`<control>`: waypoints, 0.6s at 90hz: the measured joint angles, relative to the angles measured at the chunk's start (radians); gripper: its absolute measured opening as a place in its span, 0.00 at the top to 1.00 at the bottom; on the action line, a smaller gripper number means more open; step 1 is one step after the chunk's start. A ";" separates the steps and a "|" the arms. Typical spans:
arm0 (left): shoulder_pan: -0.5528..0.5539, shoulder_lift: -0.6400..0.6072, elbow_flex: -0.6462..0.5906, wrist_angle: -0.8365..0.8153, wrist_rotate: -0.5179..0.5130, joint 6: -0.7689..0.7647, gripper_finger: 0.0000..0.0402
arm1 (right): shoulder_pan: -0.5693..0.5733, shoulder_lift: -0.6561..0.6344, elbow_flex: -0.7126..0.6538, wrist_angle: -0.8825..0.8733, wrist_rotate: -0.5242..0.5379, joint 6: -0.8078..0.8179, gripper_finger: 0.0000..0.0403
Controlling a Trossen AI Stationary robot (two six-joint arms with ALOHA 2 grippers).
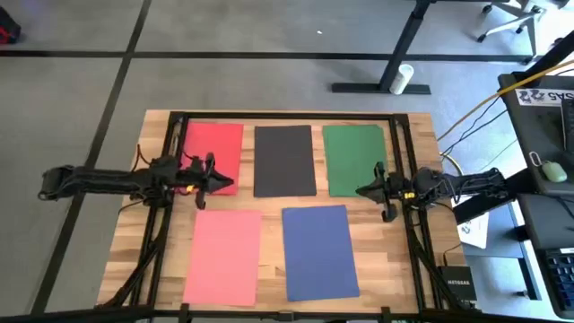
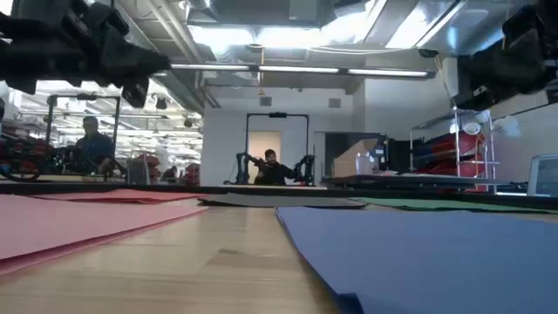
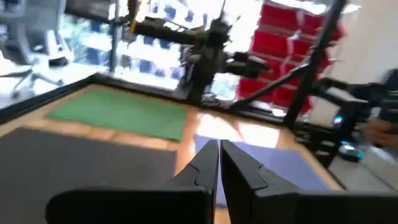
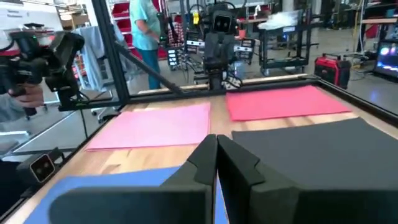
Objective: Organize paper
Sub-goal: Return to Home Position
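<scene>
Five paper sheets lie flat on the wooden table: red (image 1: 213, 151), black (image 1: 284, 160) and green (image 1: 354, 159) in the far row, pink (image 1: 224, 256) and blue (image 1: 319, 251) in the near row. My left gripper (image 1: 230, 182) hovers shut above the gap between the red and black sheets, over the red sheet's near right corner. My right gripper (image 1: 360, 190) hovers shut over the green sheet's near edge. In the wrist views both pairs of fingers, left (image 3: 219, 163) and right (image 4: 217, 158), stand closed with nothing between them.
A black frame (image 1: 287, 117) runs along the table's far edge and down both sides. Bare wood shows between the two rows and at the table's edges. A desk with a mouse (image 1: 554, 170) and cables stands right of the table.
</scene>
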 joint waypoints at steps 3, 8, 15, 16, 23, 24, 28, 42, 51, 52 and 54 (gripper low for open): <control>0.000 -0.030 0.000 -0.038 0.016 0.000 1.00 | -0.008 0.000 0.001 -0.004 -0.006 0.000 1.00; 0.000 -0.083 0.000 -0.117 0.023 -0.006 1.00 | -0.023 0.000 0.016 -0.045 -0.029 0.000 1.00; 0.000 -0.171 0.000 -0.245 0.023 -0.030 1.00 | -0.044 0.000 0.044 -0.114 -0.073 0.012 1.00; -0.001 -0.184 0.000 -0.262 0.023 -0.032 1.00 | -0.047 0.000 0.049 -0.123 -0.077 0.015 1.00; -0.002 -0.279 0.000 -0.367 0.023 -0.039 1.00 | -0.064 0.000 0.073 -0.136 -0.087 0.017 1.00; -0.002 -0.293 0.000 -0.378 0.023 -0.040 1.00 | -0.068 0.000 0.073 -0.132 -0.087 0.017 1.00; -0.002 -0.349 -0.001 -0.414 0.023 -0.040 1.00 | -0.074 0.000 0.074 -0.133 -0.087 0.008 1.00; -0.002 -0.505 -0.001 -0.464 -0.007 -0.016 1.00 | -0.107 0.000 0.072 -0.135 -0.077 -0.004 1.00; -0.002 -0.499 -0.002 -0.456 -0.049 0.000 1.00 | -0.127 0.000 0.072 -0.133 -0.087 -0.008 1.00; -0.002 -0.499 -0.002 -0.456 -0.059 0.001 1.00 | -0.129 0.000 0.072 -0.131 -0.086 -0.008 1.00; -0.003 -0.500 -0.005 -0.455 -0.080 0.004 1.00 | -0.134 0.000 0.072 -0.127 -0.085 -0.008 1.00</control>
